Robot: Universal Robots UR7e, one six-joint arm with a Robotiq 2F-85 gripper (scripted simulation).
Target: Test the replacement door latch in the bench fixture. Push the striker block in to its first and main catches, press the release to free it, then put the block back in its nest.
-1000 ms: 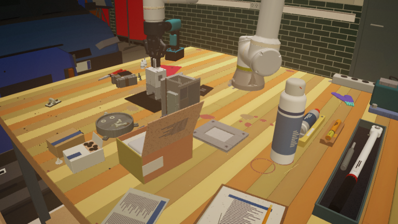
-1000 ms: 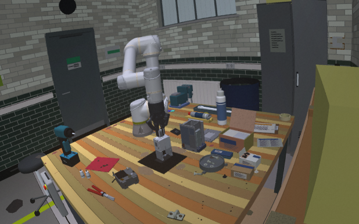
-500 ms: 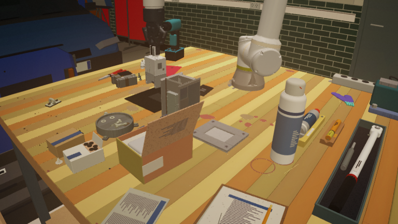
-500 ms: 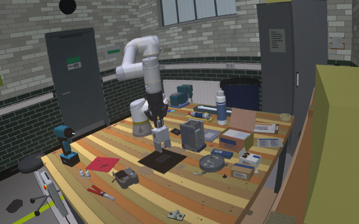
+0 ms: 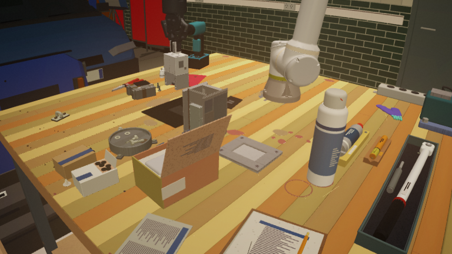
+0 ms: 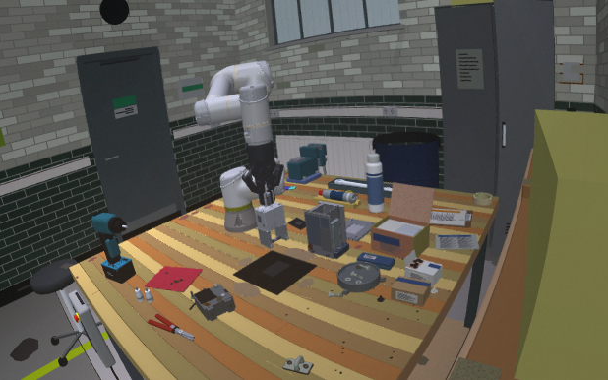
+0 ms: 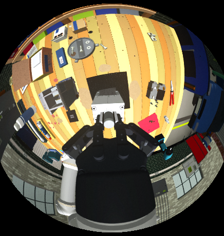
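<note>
The striker block (image 5: 175, 70) (image 6: 271, 223) (image 7: 108, 104) is a pale grey box with a round knob on top. It hangs in the air in my gripper (image 5: 174, 49) (image 6: 267, 198) (image 7: 108, 120), which is closed on that knob. The block is above the black nest mat (image 5: 166, 111) (image 6: 275, 270) (image 7: 108, 84), toward its far edge. The grey latch fixture (image 5: 203, 106) (image 6: 327, 229) (image 7: 59, 95) stands upright beside the mat, to the block's right in the side camera. Its latch parts are too small to make out.
An open cardboard box (image 5: 180, 164) (image 6: 402, 230) stands in front of the fixture. A round parts tray (image 5: 130, 141), small boxes (image 5: 95, 173), a grey frame plate (image 5: 250, 153) and a tall bottle (image 5: 328, 138) sit nearer the front. A small vice (image 5: 141, 90), pliers, a red cloth (image 6: 173, 277) and a drill (image 6: 111, 246) lie left.
</note>
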